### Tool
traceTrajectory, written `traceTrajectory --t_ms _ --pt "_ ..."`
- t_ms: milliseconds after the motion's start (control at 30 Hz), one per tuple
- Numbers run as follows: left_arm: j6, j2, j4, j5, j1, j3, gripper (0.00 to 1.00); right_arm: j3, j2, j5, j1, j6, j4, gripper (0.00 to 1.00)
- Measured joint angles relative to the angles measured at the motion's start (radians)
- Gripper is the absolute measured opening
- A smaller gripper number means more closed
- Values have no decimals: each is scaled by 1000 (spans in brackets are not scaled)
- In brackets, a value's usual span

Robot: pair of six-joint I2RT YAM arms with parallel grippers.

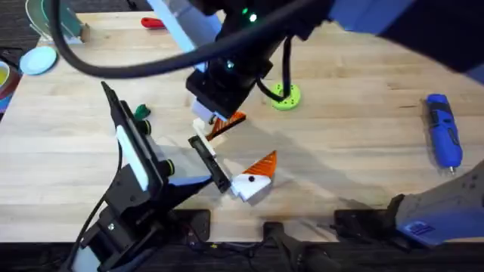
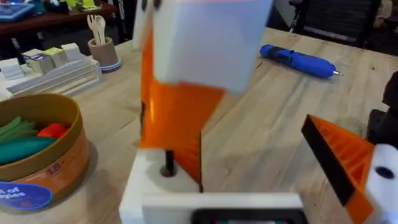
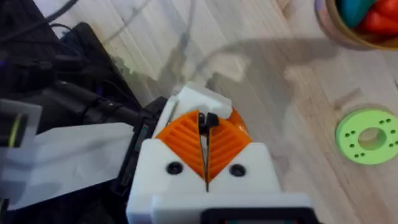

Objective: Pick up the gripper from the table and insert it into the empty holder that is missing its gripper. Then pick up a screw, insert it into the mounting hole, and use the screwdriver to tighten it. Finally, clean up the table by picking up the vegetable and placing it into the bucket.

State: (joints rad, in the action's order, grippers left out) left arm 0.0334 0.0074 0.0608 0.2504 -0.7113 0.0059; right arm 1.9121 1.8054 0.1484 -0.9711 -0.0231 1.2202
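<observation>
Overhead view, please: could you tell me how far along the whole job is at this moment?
Finished: the orange tip is in the holder. In hand: the right gripper, shut, sits right at the holder, putting the screw into the mounting hole. Left to do: the screwdriver lies untouched on the table, and the vegetable lies there too, not in the bucket.

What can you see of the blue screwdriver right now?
The screwdriver is a bright blue, chunky cylindrical tool, plastic-looking, with darker bands on its body and a thin metal bit at one end. It lies flat on its side on the wooden table, out on the right side, with the bit pointing toward the near edge. Only the table touches it, and no claw is near it. The left wrist view shows it lying alone on bare wood.
</observation>
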Motion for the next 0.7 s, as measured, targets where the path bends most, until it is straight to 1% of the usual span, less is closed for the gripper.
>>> traceTrajectory --t_ms 200,500,533,567,600,633,700 --pt "2 0 1 1 0 0 993 0 40 3 -9 0 18 6" --pt "4 1 0 1 0 0 993 3 42 4 -10 0 20 6" --pt "5 1 1 1 0 0 993 3 42 4 -10 -1 21 26" --pt "5 1 1 0 0 0 993 3 42 6 -10 -3 23 64" --pt "4 1 0 0 0 0 993 3 42 7 -10 -5 25 142" --pt "4 1 0 0 0 0 993 3 42 9 -10 -5 27 220" --pt "5 1 0 -1 0 0 993 3 41 12 -11 -6 28 418"
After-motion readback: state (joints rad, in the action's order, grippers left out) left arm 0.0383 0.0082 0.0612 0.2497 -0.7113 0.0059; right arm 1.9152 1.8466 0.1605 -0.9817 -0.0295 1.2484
